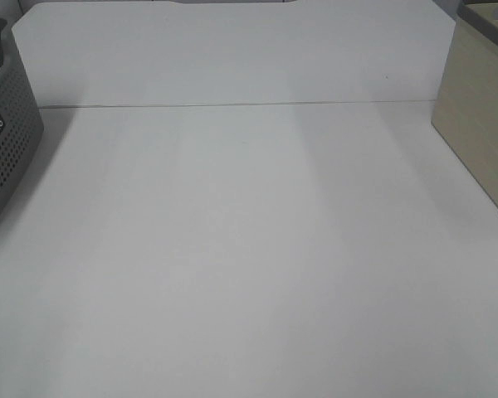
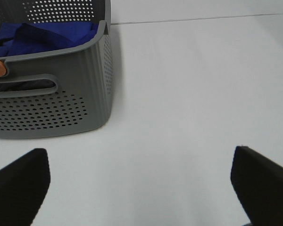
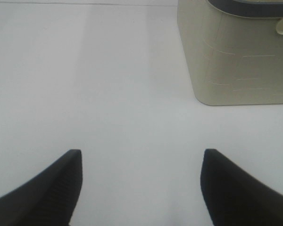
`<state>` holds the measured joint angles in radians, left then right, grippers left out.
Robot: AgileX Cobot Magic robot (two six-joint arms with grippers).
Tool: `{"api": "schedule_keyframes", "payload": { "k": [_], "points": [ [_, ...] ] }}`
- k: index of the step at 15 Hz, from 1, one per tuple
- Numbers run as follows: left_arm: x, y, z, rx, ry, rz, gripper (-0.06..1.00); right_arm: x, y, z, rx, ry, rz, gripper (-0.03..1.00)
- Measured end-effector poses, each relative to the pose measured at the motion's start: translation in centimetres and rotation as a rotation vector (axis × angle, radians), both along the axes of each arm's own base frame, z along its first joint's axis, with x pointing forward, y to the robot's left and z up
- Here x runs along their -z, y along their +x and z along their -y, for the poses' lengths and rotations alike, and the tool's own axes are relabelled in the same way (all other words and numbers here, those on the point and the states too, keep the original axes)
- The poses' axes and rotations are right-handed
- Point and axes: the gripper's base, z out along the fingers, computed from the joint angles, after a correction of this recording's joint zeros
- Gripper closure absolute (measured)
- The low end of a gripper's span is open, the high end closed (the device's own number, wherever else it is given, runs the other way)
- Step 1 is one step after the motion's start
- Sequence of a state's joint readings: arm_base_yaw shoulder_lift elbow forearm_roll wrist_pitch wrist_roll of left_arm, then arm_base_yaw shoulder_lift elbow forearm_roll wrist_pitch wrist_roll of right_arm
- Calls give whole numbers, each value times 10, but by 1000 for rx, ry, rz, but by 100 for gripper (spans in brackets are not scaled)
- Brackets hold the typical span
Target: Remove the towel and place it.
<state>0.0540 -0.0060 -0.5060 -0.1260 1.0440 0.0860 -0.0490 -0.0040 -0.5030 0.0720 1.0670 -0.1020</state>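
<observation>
Inside the one grey basket (image 2: 61, 94) on the table (image 1: 249, 249) we see one blue towel (image 2: 42, 35), crumpled; one beige bin (image 3: 236, 61) stands well apart. Our left tool (image 2: 141, 183) gapes wide and right tool (image 3: 141, 183) part open, both empty.

Bright, diffuse light washes the white table (image 1: 249, 274) almost featureless, with faint grey bands running 12 to 6 o'clock in the high view. The basket (image 1: 4, 141) at 9 o'clock casts a soft shadow; wrist-view fingertips (image 2: 20, 186) are dark and blurred.
</observation>
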Motion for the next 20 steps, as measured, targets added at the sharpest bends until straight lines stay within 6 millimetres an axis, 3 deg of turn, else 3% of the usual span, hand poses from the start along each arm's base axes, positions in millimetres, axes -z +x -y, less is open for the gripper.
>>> {"api": "schedule_keyframes", "payload": {
  "k": [3,8,20],
  "points": [
    [0,0,0,1,-1,0,-4,0,0,0,-1,-3,0,27],
    [0,0,0,1,-1,0,-4,0,0,1,4,-22,-1,8],
    [0,0,0,1,-1,0,-4,0,0,2,6,-25,-1,7]
  ]
}}
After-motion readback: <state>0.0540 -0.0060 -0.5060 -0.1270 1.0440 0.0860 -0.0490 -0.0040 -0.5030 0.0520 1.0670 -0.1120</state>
